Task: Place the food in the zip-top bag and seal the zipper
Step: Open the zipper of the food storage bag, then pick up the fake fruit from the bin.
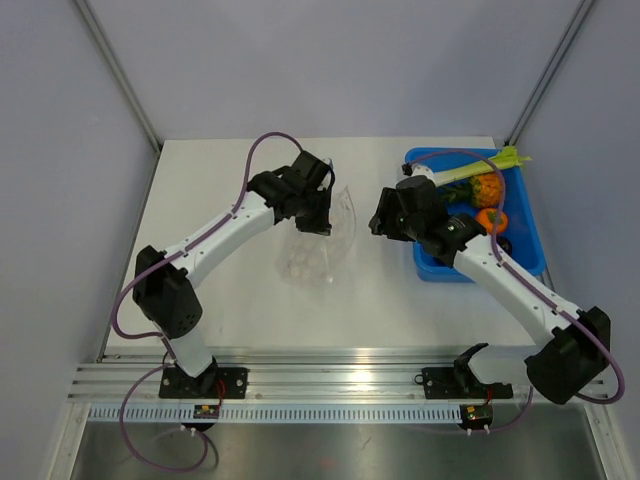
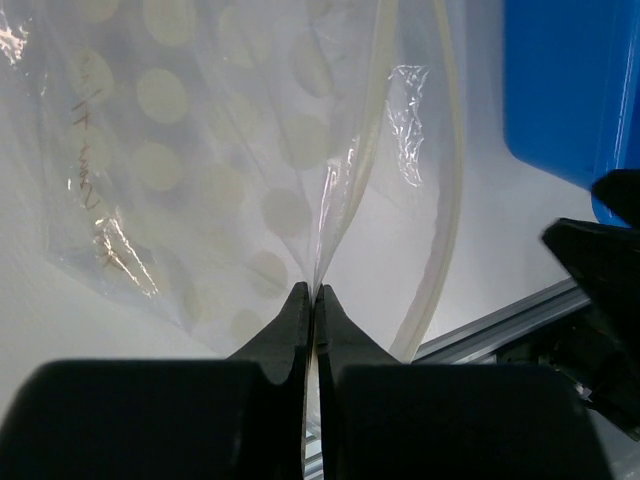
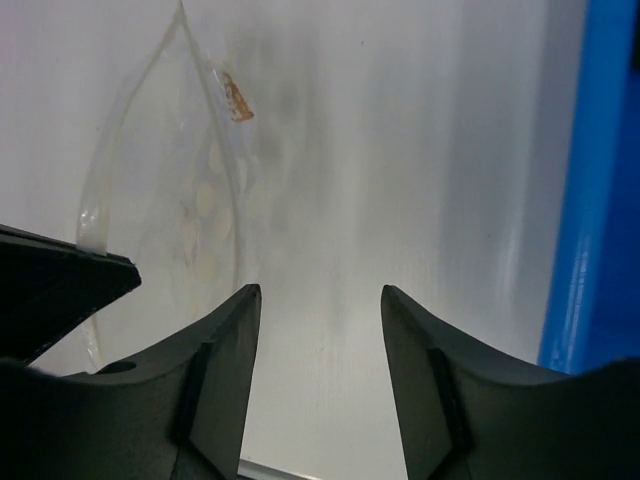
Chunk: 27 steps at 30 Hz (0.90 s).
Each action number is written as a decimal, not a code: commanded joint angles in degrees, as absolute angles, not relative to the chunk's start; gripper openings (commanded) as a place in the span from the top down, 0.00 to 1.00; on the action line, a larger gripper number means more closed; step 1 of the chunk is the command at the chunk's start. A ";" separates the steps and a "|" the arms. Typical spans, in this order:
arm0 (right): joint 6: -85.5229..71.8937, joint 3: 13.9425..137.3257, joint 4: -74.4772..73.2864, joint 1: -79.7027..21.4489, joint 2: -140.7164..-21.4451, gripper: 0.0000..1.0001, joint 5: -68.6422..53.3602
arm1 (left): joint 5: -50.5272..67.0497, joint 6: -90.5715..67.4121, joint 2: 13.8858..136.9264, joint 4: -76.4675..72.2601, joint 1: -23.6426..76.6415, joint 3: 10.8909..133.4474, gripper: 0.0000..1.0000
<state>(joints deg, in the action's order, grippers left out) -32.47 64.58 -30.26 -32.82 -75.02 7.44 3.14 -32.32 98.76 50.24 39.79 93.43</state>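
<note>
Your left hand (image 2: 313, 300) has its fingers pressed together on the zip-top bag (image 2: 200, 150), pinching a fold of the clear film near the mouth. The zipper (image 2: 447, 170) curves away to the right of the pinch, and the mouth gapes unsealed. From above, the bag sits around the middle of the counter (image 1: 250, 300), somewhat toward the far edge. Its pinched side is lifted, and the rest of it trails down onto the surface toward the near edge. Pale round dots show through the film; you cannot tell whether they are printed or loose inside.

Your right hand (image 3: 320, 300) has its fingers apart and grips nothing. It hangs over bare counter between the bag and the blue bin (image 1: 528, 262).

The bin stands in the far right corner. The pineapple (image 1: 487, 188), the small orange piece (image 1: 492, 221) and a dark round piece (image 1: 503, 243) all lie inside it, partly behind the right arm.
</note>
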 commanded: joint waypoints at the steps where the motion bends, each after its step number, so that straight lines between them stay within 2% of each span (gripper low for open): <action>1: -28.66 69.43 -31.11 -32.26 -69.79 0.39 16.69 | 2.46 -30.94 98.88 49.57 39.99 96.50 1.00; 4: -26.90 71.19 -31.99 -25.86 -68.47 0.38 17.06 | 2.81 -30.59 98.97 49.66 40.08 96.42 1.00; 8: -26.28 70.84 -30.42 -12.77 -70.04 0.35 7.77 | 3.43 -30.32 99.32 49.22 40.08 96.42 1.00; 13: -26.28 72.42 -27.78 -3.09 -80.65 0.25 0.45 | 4.13 -30.06 100.20 49.13 40.17 96.94 1.00; 16: -26.28 73.38 -25.05 -0.80 -86.47 0.19 -3.16 | 4.22 -29.80 100.28 49.13 40.17 96.94 1.00; 27: -21.97 83.23 -25.23 2.81 -104.57 0.15 -9.31 | 4.66 -29.18 101.69 49.83 40.17 99.14 1.00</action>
